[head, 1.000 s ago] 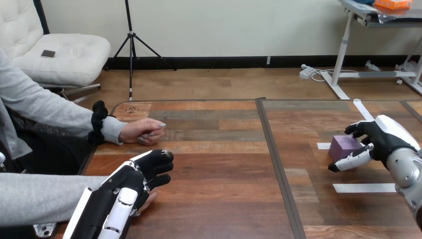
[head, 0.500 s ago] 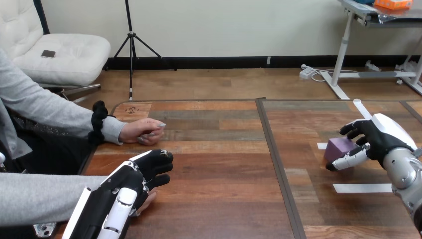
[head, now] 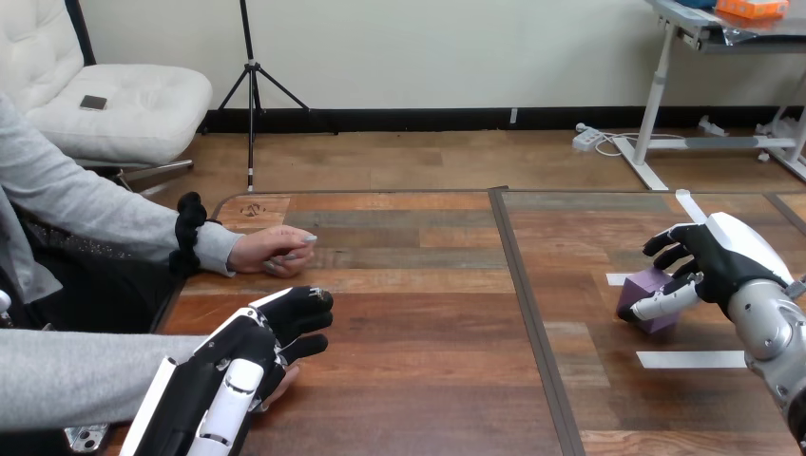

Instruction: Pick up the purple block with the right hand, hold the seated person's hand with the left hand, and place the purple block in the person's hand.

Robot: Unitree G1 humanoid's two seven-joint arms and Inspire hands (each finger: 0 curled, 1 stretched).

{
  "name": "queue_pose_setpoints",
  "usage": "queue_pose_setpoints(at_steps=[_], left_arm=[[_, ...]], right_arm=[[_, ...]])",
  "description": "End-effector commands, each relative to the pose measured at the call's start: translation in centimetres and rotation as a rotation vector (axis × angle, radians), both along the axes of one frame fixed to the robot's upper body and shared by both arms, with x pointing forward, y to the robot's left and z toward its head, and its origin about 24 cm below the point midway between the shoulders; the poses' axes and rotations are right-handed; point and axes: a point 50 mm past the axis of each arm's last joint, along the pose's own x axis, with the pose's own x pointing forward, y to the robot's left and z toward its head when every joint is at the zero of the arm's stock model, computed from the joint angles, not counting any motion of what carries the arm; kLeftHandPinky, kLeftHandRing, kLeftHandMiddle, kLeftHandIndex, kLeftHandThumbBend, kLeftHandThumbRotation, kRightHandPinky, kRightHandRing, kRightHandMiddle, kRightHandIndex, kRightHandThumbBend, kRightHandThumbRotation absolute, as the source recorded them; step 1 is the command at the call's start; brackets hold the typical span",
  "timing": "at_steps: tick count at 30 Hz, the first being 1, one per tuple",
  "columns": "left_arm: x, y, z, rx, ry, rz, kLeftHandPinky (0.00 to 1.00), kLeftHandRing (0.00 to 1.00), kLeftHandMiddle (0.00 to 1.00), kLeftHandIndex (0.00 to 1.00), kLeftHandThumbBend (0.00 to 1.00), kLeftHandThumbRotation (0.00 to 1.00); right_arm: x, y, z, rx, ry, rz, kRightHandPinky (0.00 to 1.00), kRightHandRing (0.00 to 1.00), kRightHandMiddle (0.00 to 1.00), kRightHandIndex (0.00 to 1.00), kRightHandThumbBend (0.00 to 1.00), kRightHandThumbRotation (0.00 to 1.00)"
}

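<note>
The purple block (head: pixel 649 288) is at the right of the table, flat on it with a corner turned toward me. My right hand (head: pixel 715 261) comes at it from the right, fingers curled over its top and thumb pressed along its near face. At the lower left my left hand (head: pixel 249 347) lies over the person's hand (head: pixel 283 378), fingers bent down round it; just a fingertip of that hand peeks out beneath. The person's other hand (head: pixel 271 251) rests loosely closed on the table further back.
White tape strips (head: pixel 690 359) mark the table near the block. A dark seam (head: pixel 527 304) runs down the table's middle. The table's left edge (head: pixel 195 275) lies beside the person's sleeve.
My right hand has closed tighter on the purple block and turned it on its flat base, shifting it a little left. My left hand and both of the person's hands have stayed put.
</note>
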Motion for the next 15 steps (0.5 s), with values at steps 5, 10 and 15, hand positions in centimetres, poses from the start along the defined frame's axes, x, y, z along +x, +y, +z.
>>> queue_pose_setpoints(at_steps=[5,10,15], left_arm=[[0.93,-0.03,1.16,-0.014,-0.080,-0.007,0.78,0.82,0.79,0.73,0.53,0.83],[0.94,-0.04,1.13,-0.017,-0.082,-0.005,0.78,0.82,0.79,0.73,0.52,0.83],[0.94,-0.03,1.11,-0.016,-0.078,-0.006,0.78,0.82,0.79,0.73,0.53,0.83]], right_arm=[[0.54,1.08,0.08,0.007,0.012,0.038,0.59,0.68,0.72,0.74,0.89,0.00],[0.56,1.11,0.10,0.007,0.010,0.038,0.59,0.68,0.71,0.74,0.90,0.00],[0.58,1.14,0.10,-0.007,0.013,0.042,0.60,0.69,0.72,0.74,0.90,0.00]])
